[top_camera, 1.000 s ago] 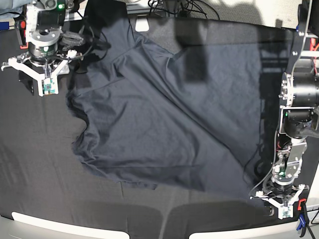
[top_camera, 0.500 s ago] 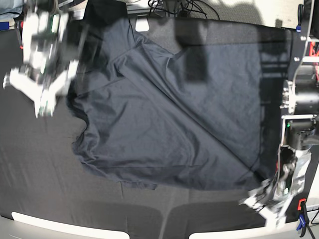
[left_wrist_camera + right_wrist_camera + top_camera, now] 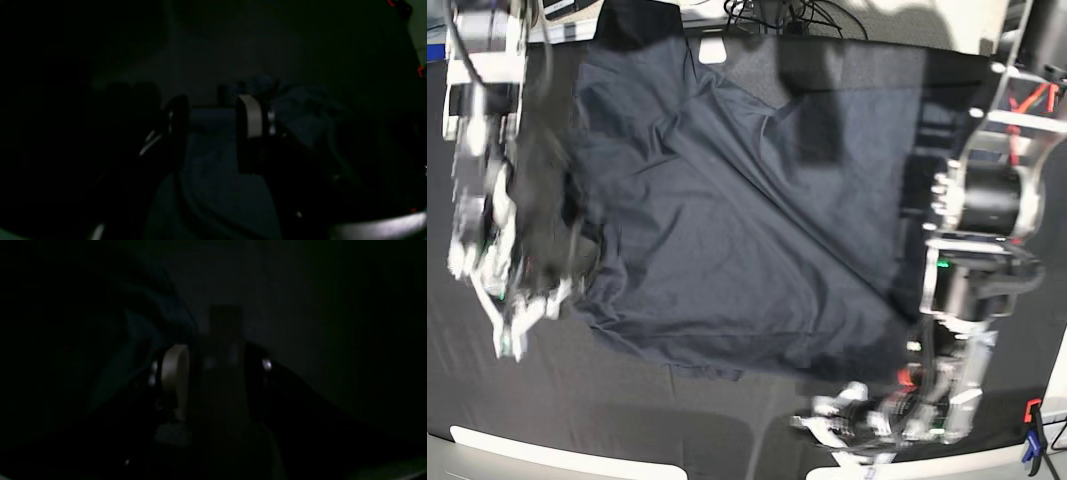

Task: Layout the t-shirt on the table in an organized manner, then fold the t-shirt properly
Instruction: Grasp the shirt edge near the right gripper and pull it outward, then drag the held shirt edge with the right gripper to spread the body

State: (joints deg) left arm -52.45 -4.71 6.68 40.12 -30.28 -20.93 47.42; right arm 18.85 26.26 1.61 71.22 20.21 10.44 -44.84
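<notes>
The dark navy t-shirt (image 3: 747,230) lies spread and creased over the middle of the black cloth table (image 3: 627,410). My right gripper (image 3: 512,330) is blurred at the shirt's left edge, low over the table. In the right wrist view the right gripper (image 3: 215,373) has its jaws apart, with bluish cloth (image 3: 140,336) to its left. My left gripper (image 3: 842,430) is blurred near the front edge, just below the shirt's lower right corner. In the left wrist view the left gripper (image 3: 213,133) is open, with navy cloth (image 3: 300,110) under and beyond its fingers.
A blue and red clamp (image 3: 1030,440) sits at the front right corner. Cables (image 3: 777,15) lie beyond the far edge. The table's pale edge (image 3: 547,455) runs along the front. Both wrist views are very dark.
The arm on the base view's left swept down from the far left corner to the shirt's left edge. The other arm's gripper swung leftward along the front edge. The shirt's left edge bunched slightly.
</notes>
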